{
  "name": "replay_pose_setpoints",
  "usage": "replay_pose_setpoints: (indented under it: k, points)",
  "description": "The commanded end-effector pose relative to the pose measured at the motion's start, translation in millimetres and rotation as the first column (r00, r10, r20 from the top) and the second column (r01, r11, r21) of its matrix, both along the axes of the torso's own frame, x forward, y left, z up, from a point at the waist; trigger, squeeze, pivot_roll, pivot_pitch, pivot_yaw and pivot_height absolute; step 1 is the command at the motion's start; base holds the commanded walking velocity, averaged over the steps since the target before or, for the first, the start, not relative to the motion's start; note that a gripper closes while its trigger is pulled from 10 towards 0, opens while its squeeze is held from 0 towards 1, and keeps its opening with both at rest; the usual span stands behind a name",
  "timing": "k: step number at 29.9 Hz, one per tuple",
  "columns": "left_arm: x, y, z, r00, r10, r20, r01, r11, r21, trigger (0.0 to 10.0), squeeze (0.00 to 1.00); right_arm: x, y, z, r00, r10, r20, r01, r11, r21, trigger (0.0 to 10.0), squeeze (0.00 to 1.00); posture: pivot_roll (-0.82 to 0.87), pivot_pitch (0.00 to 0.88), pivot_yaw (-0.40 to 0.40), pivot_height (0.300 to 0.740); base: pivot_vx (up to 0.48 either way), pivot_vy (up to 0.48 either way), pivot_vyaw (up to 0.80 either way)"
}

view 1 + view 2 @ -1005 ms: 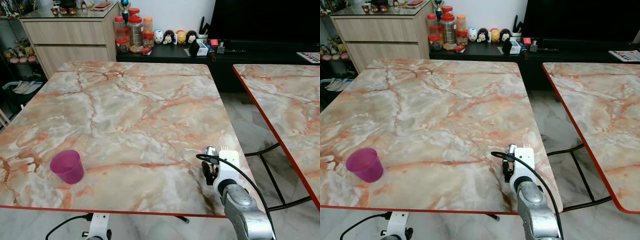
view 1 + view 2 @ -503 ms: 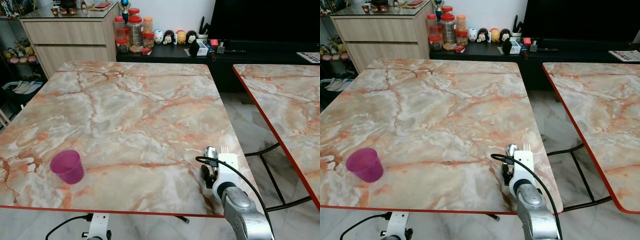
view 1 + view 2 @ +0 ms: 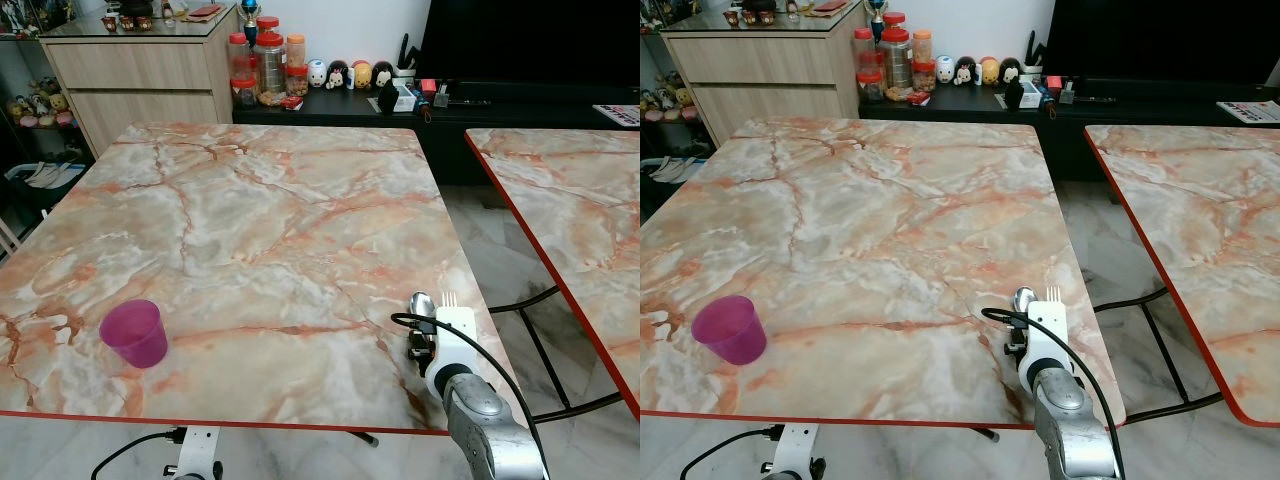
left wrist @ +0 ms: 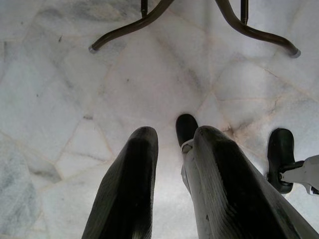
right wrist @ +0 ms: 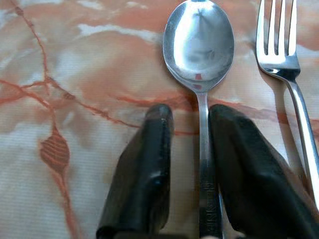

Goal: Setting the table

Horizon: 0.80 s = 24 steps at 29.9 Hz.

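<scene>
the right arm reaches forward and low, wrist pointing away from the body. the right gripper [image 5: 187, 169] has its two black fingers [image 5: 139, 174] parted a little, tips down. the left gripper [image 4: 172, 184] hangs low, pointing at the ground, its fingers [image 4: 127, 189] slightly apart.

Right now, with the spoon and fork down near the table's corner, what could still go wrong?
1. The right hand straddles the spoon handle with its fingers apart; pulling back carelessly could drag the spoon askew.
2. The fork lies close beside the spoon, so a sideways slip might knock it.
3. Both sit near the table edge and could be pushed off.
</scene>
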State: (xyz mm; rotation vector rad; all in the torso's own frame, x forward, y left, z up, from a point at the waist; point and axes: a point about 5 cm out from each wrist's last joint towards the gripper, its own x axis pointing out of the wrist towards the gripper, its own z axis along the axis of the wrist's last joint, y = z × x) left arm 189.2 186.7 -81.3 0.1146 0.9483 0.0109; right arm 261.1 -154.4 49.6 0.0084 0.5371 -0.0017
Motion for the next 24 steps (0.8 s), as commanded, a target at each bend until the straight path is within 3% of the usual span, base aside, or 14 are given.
replay_pose_setpoints:
  k: [1, 24]
  points:
    - [-1.8, 1.2, -1.0, 1.0, -0.011, -0.017, 0.011, 1.0, 0.007, 10.0, 0.0, -1.1, 1.1, -2.8, 1.0, 0.006, -0.022, -0.006, 1.0, -0.002, 0.0, 0.0, -0.06, 0.0, -0.017, 0.725, 0.0, 0.0, 0.0]
    - [-1.3, -0.1, -1.0, 1.0, -0.011, -0.023, 0.011, 1.0, -0.007, 10.0, 0.0, 0.4, 5.3, -2.2, 1.0, 0.021, -0.003, -0.02, 1.0, 0.013, 0.0, 0.0, -0.06, 0.0, -0.011, 0.725, 0.0, 0.0, 0.0]
